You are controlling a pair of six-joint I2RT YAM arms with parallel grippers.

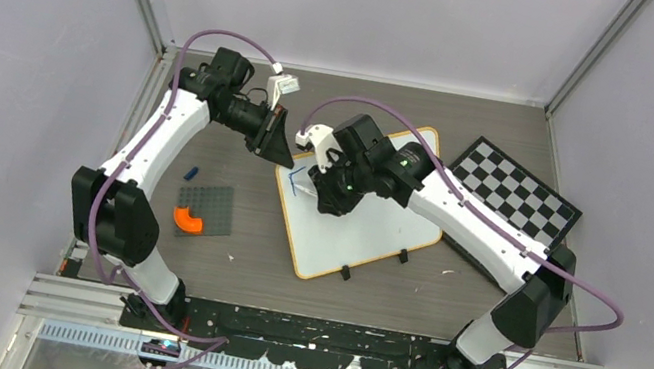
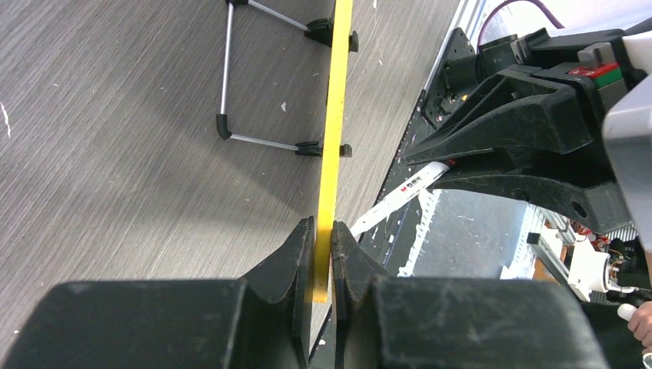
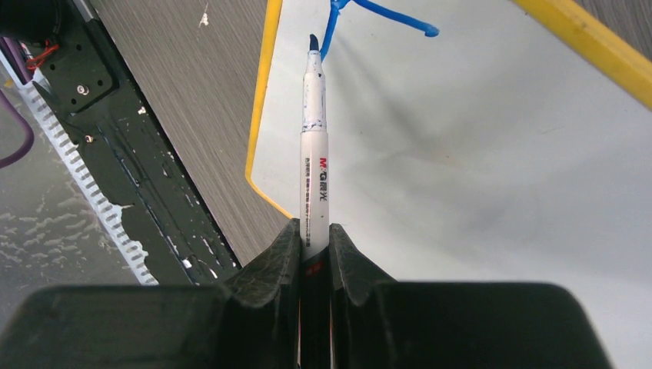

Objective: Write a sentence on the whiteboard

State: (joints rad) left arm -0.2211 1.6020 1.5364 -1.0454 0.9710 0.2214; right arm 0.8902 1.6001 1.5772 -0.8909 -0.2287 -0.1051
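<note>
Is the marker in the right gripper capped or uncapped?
Uncapped: the marker, clamped in the right gripper, shows its bare dark tip beside blue strokes on the whiteboard.

Left gripper (image 2: 324, 231) grips the whiteboard (image 2: 334, 115), seemingly edge-on.

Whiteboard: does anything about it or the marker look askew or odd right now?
The whiteboard lies skewed on the table, its yellow frame clamped by the left pincer. The marker in the right pincer has blue ink smeared on its barrel near the tip. Nothing spilled or broken shows.
</note>
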